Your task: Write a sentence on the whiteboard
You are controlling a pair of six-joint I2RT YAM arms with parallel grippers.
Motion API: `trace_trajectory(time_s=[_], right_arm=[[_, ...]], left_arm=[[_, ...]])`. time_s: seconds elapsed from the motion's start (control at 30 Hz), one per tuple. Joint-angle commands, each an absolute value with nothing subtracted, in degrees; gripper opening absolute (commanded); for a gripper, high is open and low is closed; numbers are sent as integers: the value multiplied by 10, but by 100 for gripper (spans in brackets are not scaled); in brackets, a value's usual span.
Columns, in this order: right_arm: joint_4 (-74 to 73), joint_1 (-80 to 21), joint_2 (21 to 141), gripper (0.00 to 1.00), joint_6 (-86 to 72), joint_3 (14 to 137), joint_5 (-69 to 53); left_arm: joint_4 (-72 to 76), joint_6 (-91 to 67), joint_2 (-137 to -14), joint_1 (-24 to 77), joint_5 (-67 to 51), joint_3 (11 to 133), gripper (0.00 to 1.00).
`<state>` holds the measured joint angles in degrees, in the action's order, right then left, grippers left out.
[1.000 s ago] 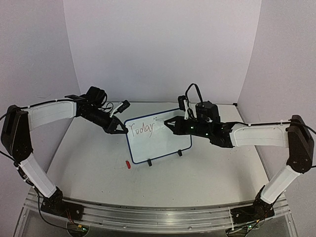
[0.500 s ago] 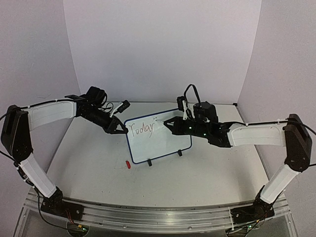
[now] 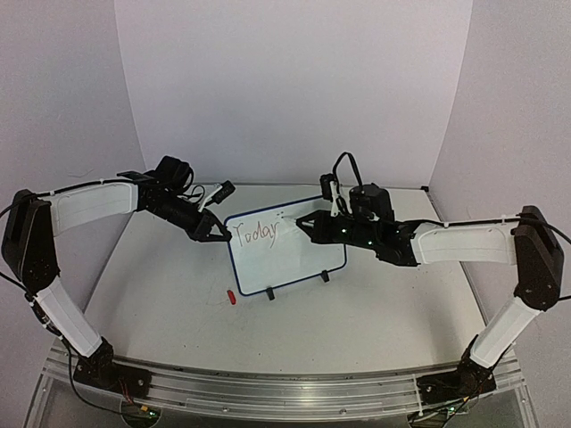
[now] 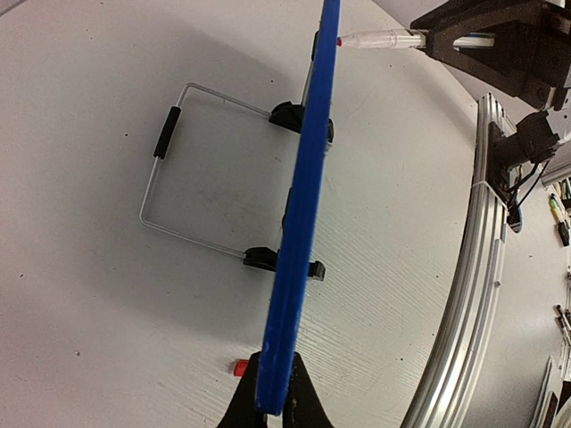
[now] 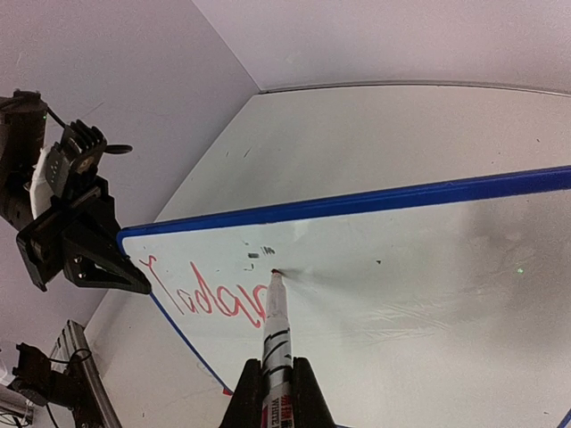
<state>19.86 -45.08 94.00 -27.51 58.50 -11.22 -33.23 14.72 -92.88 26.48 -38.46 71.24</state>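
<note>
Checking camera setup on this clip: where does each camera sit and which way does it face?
Top external: high behind the bases, facing the back wall; left arm, right arm, whiteboard between.
Left wrist: along the whiteboard's blue edge; left gripper clamps it.
Right wrist: down the marker in the right gripper, at the word.
Shared: both wrist views show the opposite gripper.

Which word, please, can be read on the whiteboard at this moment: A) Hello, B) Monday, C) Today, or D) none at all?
C: the red writing on the whiteboard spells "Today", and the tip of the marker is just beyond its last letter.
</note>
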Motion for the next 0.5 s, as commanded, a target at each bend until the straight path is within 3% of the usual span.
trace_trajectory(time_s=[0.0,0.47], right_arm=[[200,-448,932,0,-277,582,-116],[200,-449,909,0,-267,577,-167]], left_arm=[[-342,164,-943,268,-335,727,0],[-342,165,-939,268,-333,726,0]])
